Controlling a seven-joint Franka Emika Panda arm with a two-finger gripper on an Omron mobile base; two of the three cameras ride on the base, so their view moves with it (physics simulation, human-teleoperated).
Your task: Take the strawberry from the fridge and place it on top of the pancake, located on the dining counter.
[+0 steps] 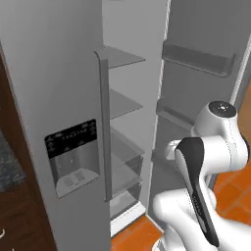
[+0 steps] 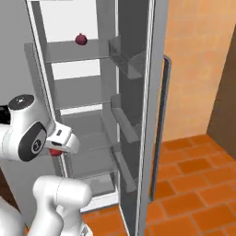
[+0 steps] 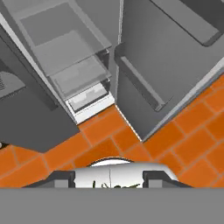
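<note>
One fridge [image 2: 133,115] door stands open, exposing glass shelves [image 2: 76,57]; a dark maroon fruit [image 2: 81,39] sits on the upper shelf. A small red object, probably the strawberry [image 2: 55,152], shows beneath the gripper [image 2: 59,146]; jaw state cannot be determined

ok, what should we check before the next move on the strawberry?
1. Fridge right door open, shelves exposed: ok.
2. Strawberry located: cannot tell. A small red bit peeks from behind the arm, half hidden.
3. Maroon fruit on the upper shelf, well apart from that red bit: ok.
4. End effector open, nothing between its fingers: ok.
5. End effector aimed at the shelves: not ok. The hand view looks down at the orange floor.
</note>
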